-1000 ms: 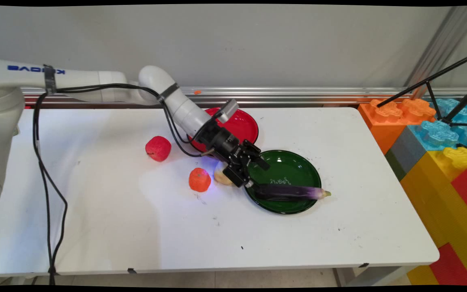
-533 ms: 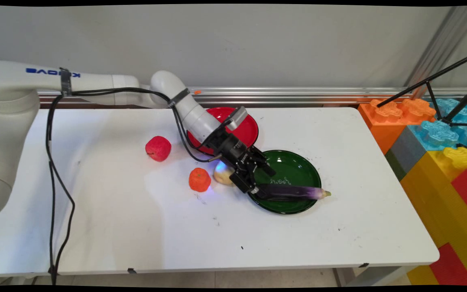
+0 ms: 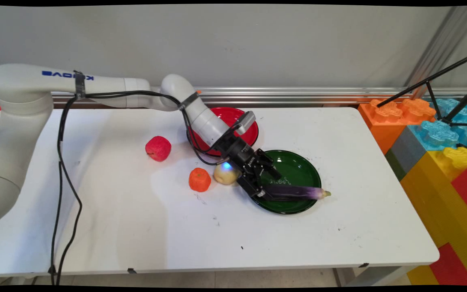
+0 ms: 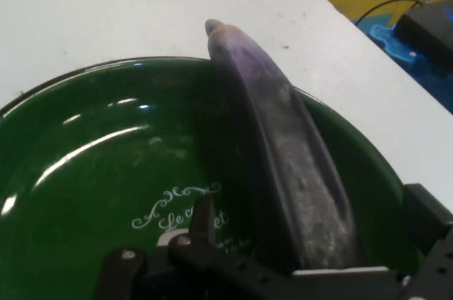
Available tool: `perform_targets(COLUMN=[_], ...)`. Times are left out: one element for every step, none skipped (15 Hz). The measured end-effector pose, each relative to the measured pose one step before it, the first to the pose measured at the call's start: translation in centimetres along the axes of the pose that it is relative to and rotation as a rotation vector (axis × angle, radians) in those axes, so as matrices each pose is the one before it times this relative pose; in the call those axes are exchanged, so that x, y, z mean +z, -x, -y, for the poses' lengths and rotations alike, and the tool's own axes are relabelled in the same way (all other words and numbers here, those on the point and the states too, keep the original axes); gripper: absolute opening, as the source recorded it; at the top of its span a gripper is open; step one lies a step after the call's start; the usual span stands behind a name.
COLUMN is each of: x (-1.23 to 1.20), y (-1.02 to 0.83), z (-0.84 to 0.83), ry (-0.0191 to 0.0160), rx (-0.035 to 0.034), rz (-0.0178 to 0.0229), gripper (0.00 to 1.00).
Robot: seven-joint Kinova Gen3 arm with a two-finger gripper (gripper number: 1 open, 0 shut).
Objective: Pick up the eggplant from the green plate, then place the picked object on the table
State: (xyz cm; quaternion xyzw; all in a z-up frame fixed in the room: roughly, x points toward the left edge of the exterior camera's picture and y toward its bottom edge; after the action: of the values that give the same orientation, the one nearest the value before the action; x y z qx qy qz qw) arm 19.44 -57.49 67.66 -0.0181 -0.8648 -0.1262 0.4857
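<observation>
A purple eggplant (image 3: 298, 191) (image 4: 283, 172) lies across the near side of the green plate (image 3: 304, 162) (image 4: 85, 172), its tip poking over the plate's right rim. My gripper (image 3: 266, 184) (image 4: 315, 211) is low over the plate's left part and open. Its fingers stand on either side of the eggplant's dark thick end, with a small gap on each side. In the hand view the left finger (image 4: 205, 218) is over the plate's white lettering and the right finger (image 4: 425, 218) is beyond the eggplant.
A yellowish fruit (image 3: 225, 175) and an orange (image 3: 199, 179) lie just left of the gripper. A red apple (image 3: 158, 148) sits further left, and a red plate (image 3: 243, 127) lies behind the arm. Big coloured blocks (image 3: 440, 154) stand past the table's right edge.
The arm has moved right and down toward the green plate, bringing the open fingers around the eggplant's thick end. The yellowish fruit is now more uncovered.
</observation>
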Motion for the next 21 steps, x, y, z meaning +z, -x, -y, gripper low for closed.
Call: perform_targets(x=[0.228,0.255,0.237,0.214,0.167,0.178,0.124,0.122,0.097,0.064,0.045,0.0,-0.017,-0.049,-0.087,-0.07,-0.162,-0.259,-0.302,-0.307,-0.392], y=[0.018,0.019,0.012,0.016,-0.004,-0.009,-0.012,-0.02,-0.029,-0.001,-0.021,-0.02,-0.046,-0.059,-0.065,-0.073,-0.12,-0.158,-0.174,-0.202,-0.264], z=[0.148,0.171,0.168,0.157,0.132,0.157,0.132,0.163,0.163,0.129,0.133,0.073,0.091,0.1,0.047,0.025,0.014,-0.016,-0.076,-0.105,-0.151], ry=[0.00154,0.00175,0.00146,0.0011,0.00006,-0.00098,-0.00178,-0.00266,-0.00271,-0.00118,-0.00093,-0.00088,-0.00102,-0.0015,-0.00183,-0.00124,-0.00218,-0.00347,-0.0037,-0.00336,-0.00453], rx=[0.00206,0.0023,0.00223,0.00267,0.00368,0.00533,0.00535,0.00541,0.00434,0.00244,0.00248,0.00133,0.00194,0.00178,0.00098,0.00097,0.0,-0.00182,-0.00251,-0.00332,-0.00462], rz=[0.00155,0.00175,0.00153,0.00149,0.00113,0.00098,0.00046,-0.00008,-0.00041,0.0008,0.00042,-0.0003,-0.00028,-0.0008,-0.00143,-0.00127,-0.00271,-0.00437,-0.00553,-0.00681,-0.00906], gripper=[1.0,1.0,1.0,1.0,1.0,1.0,1.0,0.0,0.0,0.0,0.0,0.0,0.0,0.0,0.0,0.0,0.0,0.0,0.0,0.0,0.0])
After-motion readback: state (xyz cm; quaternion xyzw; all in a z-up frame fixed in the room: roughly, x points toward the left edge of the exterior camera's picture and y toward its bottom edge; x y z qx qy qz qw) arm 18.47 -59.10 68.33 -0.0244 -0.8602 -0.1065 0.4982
